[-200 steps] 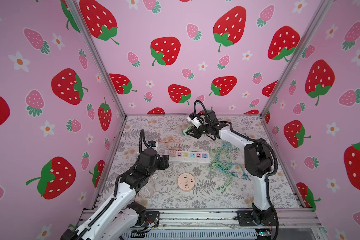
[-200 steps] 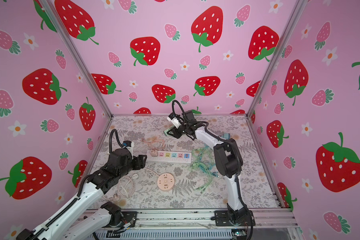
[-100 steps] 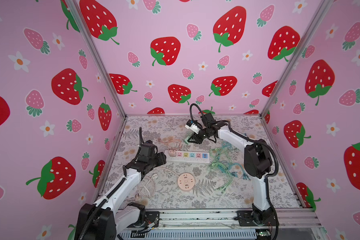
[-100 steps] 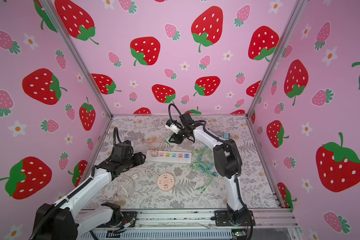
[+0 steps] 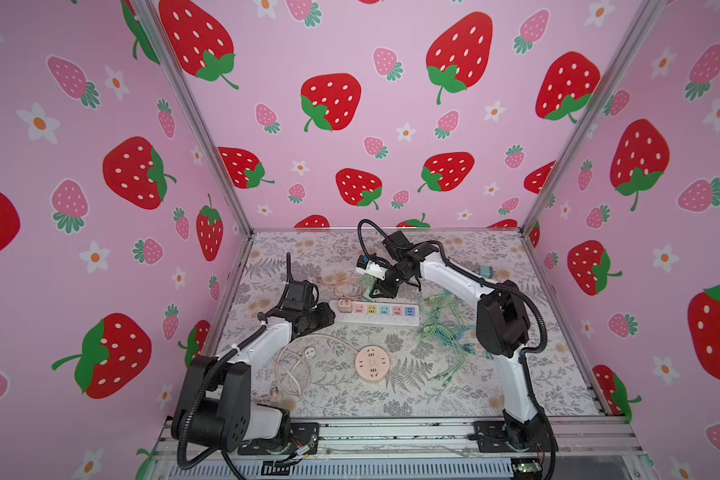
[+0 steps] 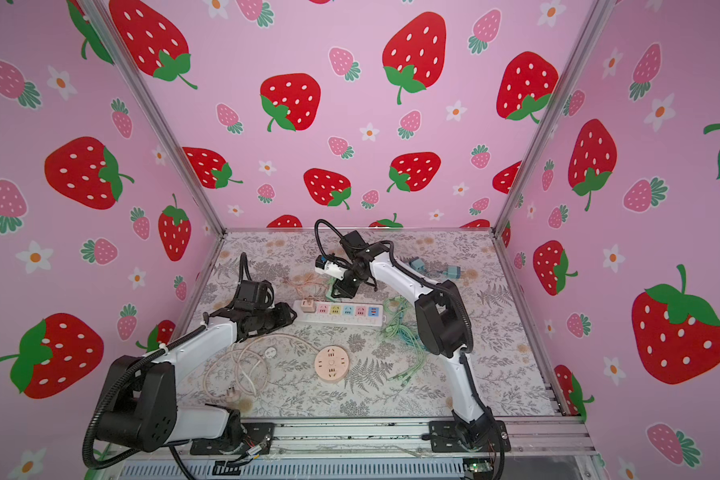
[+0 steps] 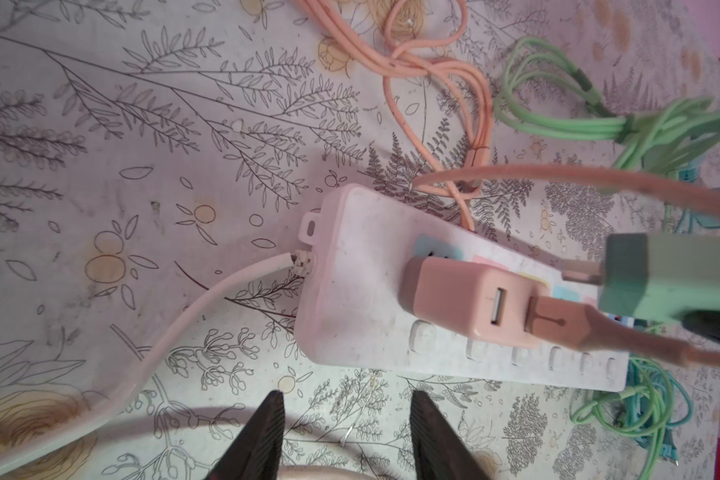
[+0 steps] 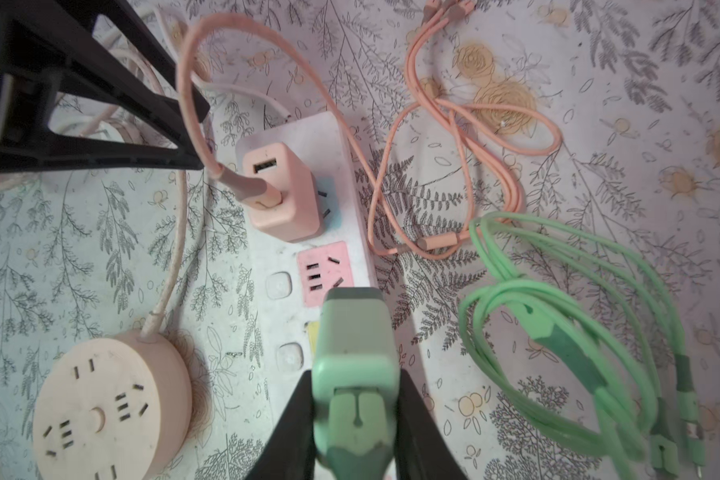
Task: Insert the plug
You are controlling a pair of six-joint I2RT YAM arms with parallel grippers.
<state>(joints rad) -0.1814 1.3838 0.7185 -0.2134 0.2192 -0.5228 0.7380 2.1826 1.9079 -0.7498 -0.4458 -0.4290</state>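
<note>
Spotted the left gripper [image 7: 346, 400] parked low on the left, tips aimed at the cord end of the long white plastic power strip [image 7: 350, 270], close to it but not touching. Had its fingers [image 7: 262, 436] spread apart with nothing between them. Noticed a thin white cord [image 7: 184, 316] snaking out of that end of the strip across the grey floral table cover [image 5: 433, 395].

Found a boxy pink USB charger [image 8: 279, 191] already sitting in the strip's first socket. Had a pink braided cable [image 8: 454, 166] stuck in one of its two ports, looping off behind the strip. Also clocked a round peach-coloured socket disc [image 5: 371, 362] lying flat in front of the strip, apart from it.

Then got to the right gripper [image 8: 356, 399], reached in toward the middle, fingers [image 8: 292, 415] pinching a mint-green boxy charger plug [image 8: 356, 332] by its sides. Was hanging in the air over the strip, roughly above the pink and yellow sockets next to the pink charger. Faced the strip with its prongs but wasn't seated in anything. Couldn't tell which socket it actually lined up with.

Ended at a tangle of mint-green and teal cables [image 5: 445, 328] heaped just off the strip's right end.
</note>
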